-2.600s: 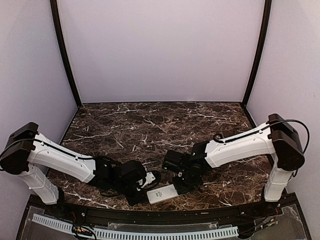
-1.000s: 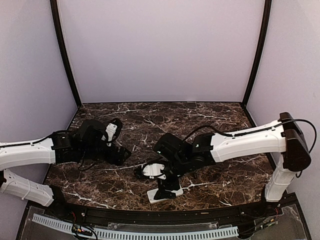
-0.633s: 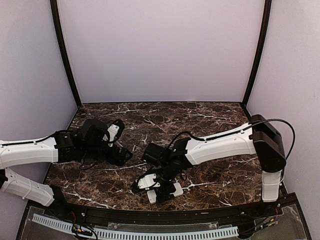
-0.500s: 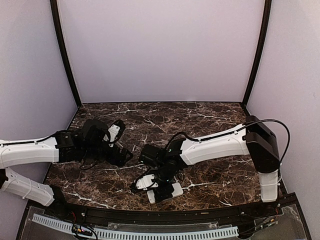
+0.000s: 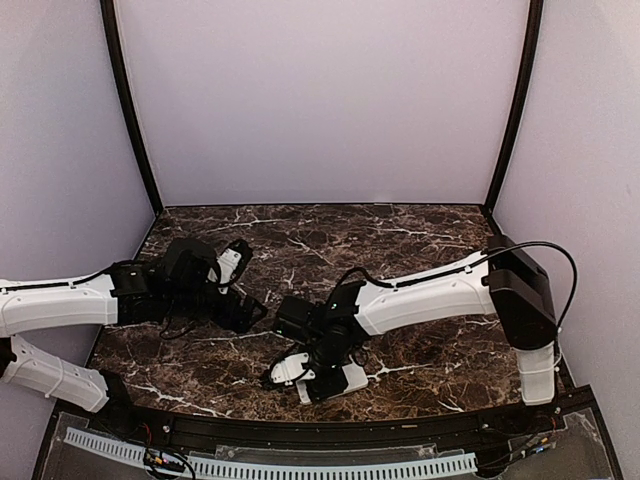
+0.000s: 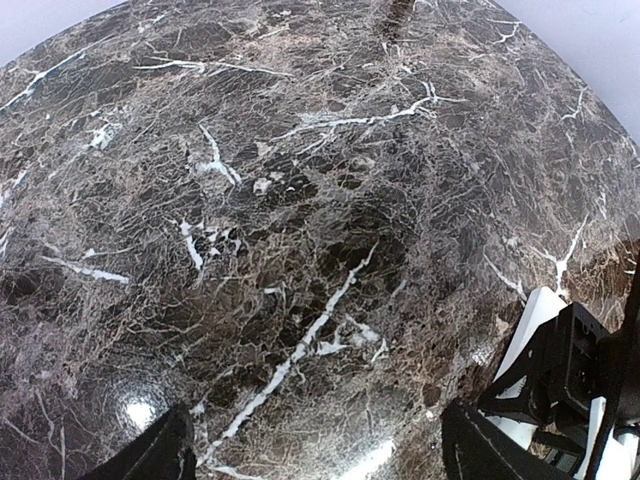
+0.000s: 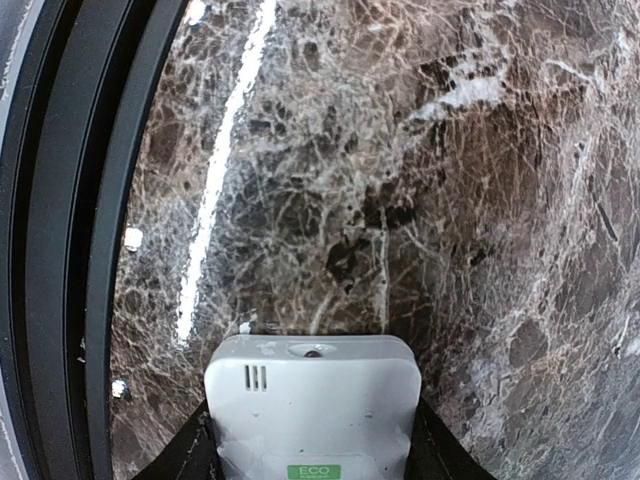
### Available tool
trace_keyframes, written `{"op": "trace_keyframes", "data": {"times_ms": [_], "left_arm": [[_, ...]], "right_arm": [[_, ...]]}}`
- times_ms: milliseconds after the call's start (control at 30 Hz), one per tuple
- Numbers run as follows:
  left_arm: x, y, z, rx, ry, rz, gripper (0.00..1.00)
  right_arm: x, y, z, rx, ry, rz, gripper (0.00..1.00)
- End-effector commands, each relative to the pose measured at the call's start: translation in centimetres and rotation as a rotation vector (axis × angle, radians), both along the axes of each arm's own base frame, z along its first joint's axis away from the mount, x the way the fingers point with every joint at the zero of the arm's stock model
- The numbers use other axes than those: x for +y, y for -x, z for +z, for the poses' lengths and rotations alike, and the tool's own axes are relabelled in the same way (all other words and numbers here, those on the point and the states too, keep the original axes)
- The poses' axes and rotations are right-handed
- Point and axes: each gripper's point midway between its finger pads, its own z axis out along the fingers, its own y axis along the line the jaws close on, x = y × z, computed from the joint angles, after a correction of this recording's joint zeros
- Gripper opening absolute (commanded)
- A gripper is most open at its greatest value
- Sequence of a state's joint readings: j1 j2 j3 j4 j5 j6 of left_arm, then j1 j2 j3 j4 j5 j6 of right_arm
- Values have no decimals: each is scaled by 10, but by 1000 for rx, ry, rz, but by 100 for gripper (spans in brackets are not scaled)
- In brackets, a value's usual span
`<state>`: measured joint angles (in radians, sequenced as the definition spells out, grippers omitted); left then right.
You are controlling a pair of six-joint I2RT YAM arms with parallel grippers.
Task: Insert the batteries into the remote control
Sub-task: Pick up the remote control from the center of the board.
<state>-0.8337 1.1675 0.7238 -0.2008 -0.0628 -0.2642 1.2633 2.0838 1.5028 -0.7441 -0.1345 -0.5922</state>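
The remote control (image 7: pixel 312 405) lies back up on the dark marble, white with a green ECO mark, close to the table's front rail. My right gripper (image 7: pixel 310 455) is down over it, one black finger (image 7: pixel 190 452) tight against each long side, shut on it. From above, only the two white ends of the remote control (image 5: pixel 351 379) show beneath the right gripper (image 5: pixel 320 384). My left gripper (image 6: pixel 325 462) hovers open over bare marble with nothing between its fingertips, left of the remote. The left gripper (image 5: pixel 246 311) sits mid-left from above. No batteries are visible in any view.
A black rail (image 7: pixel 60 250) runs along the table's front edge just beside the remote. Two small white specks (image 7: pixel 132 238) lie against it. A white slotted cable tray (image 5: pixel 270 466) sits below the rail. Purple walls (image 5: pixel 320 100) enclose the table.
My right arm moved left over the remote, and its jaws opened from nearly shut and are now against the remote's sides. The left arm has risen and moved away from the remote.
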Motion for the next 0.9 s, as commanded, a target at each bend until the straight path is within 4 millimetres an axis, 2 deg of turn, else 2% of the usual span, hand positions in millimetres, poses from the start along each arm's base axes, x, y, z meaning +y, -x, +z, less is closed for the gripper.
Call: {"op": "trace_keyframes", "data": {"times_ms": [0, 100, 167, 267, 333, 433, 533, 633, 733, 833, 867], "left_arm": [[-1, 1, 8, -29, 27, -23, 84], [-3, 2, 18, -60, 63, -39, 84], [-7, 3, 24, -81, 92, -58, 84], [-14, 7, 33, -107, 143, -104, 83], [-21, 11, 47, -139, 198, -147, 82], [-36, 17, 78, -217, 309, -236, 81], [-53, 34, 106, -263, 410, -372, 80], [-67, 49, 134, -304, 506, -501, 80], [-79, 66, 160, -329, 606, -624, 81], [-86, 72, 182, -339, 675, -676, 84], [-89, 75, 184, -329, 686, -702, 87]], "right_arm": [[1, -2, 13, -8, 0, -67, 31], [12, 0, 44, 39, -102, -111, 29], [19, -1, 72, 86, -199, -158, 28], [26, -12, 120, 170, -375, -243, 27], [27, -20, 157, 238, -504, -294, 26], [24, -30, 215, 329, -712, -325, 24], [16, -40, 272, 394, -902, -342, 23], [6, -45, 319, 421, -1066, -348, 22], [-4, -55, 357, 404, -1210, -388, 21], [-11, -65, 378, 383, -1299, -455, 20], [-13, -67, 383, 380, -1323, -469, 20]]}}
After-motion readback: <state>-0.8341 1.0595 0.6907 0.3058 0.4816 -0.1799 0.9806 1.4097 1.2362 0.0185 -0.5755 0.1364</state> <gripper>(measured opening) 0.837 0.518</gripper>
